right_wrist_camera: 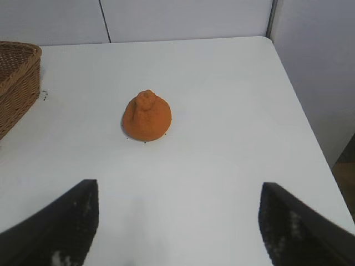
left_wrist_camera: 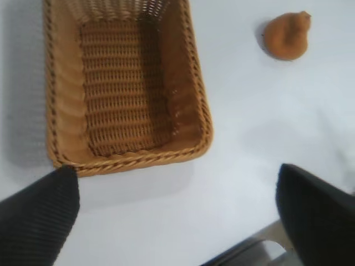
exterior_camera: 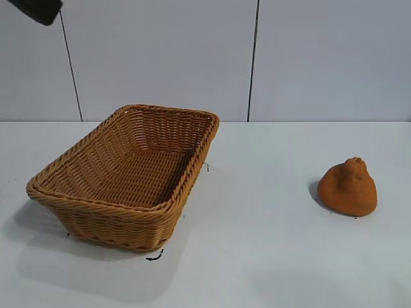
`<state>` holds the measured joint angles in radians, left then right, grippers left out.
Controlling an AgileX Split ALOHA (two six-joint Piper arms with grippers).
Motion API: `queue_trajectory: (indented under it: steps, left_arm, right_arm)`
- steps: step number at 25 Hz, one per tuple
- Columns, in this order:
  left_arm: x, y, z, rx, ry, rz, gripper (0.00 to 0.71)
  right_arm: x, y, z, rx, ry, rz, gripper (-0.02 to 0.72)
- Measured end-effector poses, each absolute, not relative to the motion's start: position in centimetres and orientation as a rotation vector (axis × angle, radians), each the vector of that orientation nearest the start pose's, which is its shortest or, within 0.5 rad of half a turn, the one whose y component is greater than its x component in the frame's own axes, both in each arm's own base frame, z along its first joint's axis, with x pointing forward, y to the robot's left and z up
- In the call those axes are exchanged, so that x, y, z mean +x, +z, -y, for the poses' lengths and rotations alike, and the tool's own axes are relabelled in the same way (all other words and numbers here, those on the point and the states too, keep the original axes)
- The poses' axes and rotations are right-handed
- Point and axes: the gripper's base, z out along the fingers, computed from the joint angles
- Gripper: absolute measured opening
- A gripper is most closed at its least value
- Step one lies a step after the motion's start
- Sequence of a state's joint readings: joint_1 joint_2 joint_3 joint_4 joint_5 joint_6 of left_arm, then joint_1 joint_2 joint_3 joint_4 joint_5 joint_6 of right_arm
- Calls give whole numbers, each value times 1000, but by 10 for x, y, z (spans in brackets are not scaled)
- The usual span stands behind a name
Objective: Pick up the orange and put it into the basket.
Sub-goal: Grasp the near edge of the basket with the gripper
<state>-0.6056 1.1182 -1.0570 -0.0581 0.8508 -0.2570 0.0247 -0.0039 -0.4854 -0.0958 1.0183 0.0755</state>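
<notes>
My left gripper [left_wrist_camera: 177, 221] hangs above the white table [exterior_camera: 270, 256], tilted downward, looking over the near end of the basket [exterior_camera: 128, 212]. Its two dark fingers [left_wrist_camera: 39, 216] stand wide apart with nothing between them. In the exterior view only a dark corner of my left arm [exterior_camera: 37, 9] shows, at the upper left edge, high above the table; how the rest of it is bent I cannot tell from that sliver.

My right gripper [right_wrist_camera: 177, 221] sits low over the table's right part, pointing gently downward toward the orange [right_wrist_camera: 146, 116]. Its jaws are also apart and empty, one finger [right_wrist_camera: 61, 221] at each side of the view.

The orange rests on its broad base on the table, knobby top upward, well apart from the basket and to the right of it in the exterior view. Bare table lies between the orange and both of my grippers, and nothing stands in the way.

The basket stands upright on the left part of the table, its long side running away from the exterior camera. Its woven floor is visible throughout and holds nothing. A small black mark [exterior_camera: 154, 256] lies on the table just beside its near corner.
</notes>
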Motion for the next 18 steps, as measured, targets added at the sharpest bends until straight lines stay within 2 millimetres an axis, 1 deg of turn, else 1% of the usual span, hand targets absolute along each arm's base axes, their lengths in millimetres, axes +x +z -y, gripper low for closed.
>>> queue_trajectory:
  steps: [2, 6, 11, 14, 18]
  left_arm:
    - [181, 351, 138, 330, -469, -2455, 689]
    - [188, 334, 148, 143, -443, -2564, 689]
    - [199, 317, 156, -165, -465, -2656, 689]
    - [201, 315, 159, -364, -514, -2656, 689]
    - [202, 317, 162, -580, -624, -2616, 689]
  right_arm:
    - [-2, 277, 7, 52, -50, -2009, 545]
    - [-2, 277, 7, 52, -50, -2009, 545]
    - [-2, 277, 7, 52, -50, -2009, 545]
    - [-2, 277, 7, 52, -50, -2009, 545]
    - [-2, 277, 7, 52, -50, -2009, 545]
